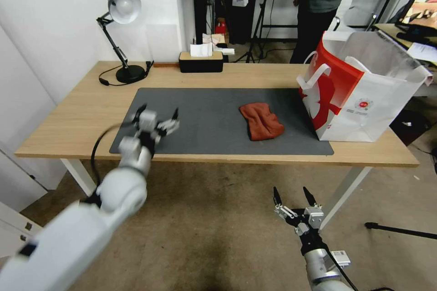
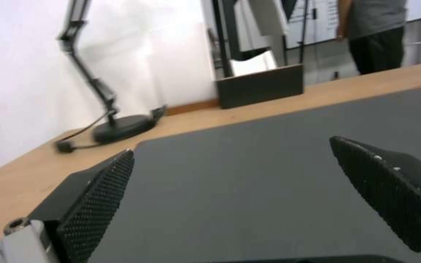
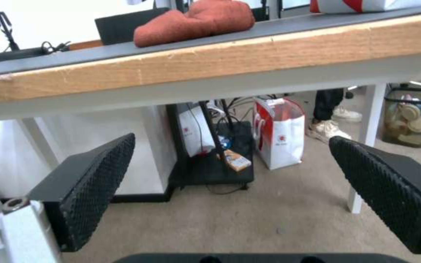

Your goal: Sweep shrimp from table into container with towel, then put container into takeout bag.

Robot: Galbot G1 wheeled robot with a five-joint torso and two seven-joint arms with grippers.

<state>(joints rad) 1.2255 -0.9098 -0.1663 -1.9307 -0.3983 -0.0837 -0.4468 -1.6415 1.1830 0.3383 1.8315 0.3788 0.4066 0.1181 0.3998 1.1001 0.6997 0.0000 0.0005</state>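
The rust-red towel (image 1: 261, 120) (image 3: 196, 20) lies crumpled on the dark grey mat (image 1: 214, 122) of the light-wood table (image 1: 68, 122), right of centre. At the table's right end the white and red takeout bag (image 1: 359, 86) stands upright with its mouth open. My left gripper (image 1: 157, 116) (image 2: 231, 146) hovers open over the mat's left part, holding nothing. Lower down, in front of the table's front edge (image 3: 220, 69), my right gripper (image 1: 291, 198) (image 3: 232, 138) is open and empty. The shrimp and the container are out of view.
A desk lamp (image 1: 120, 9) stands at the table's back left, its base (image 2: 122, 128) and cable close to the mat. A black tissue box (image 1: 201, 61) sits at the back edge. On the floor beyond the table are a second bag (image 3: 279, 135) and a bin (image 3: 413, 120).
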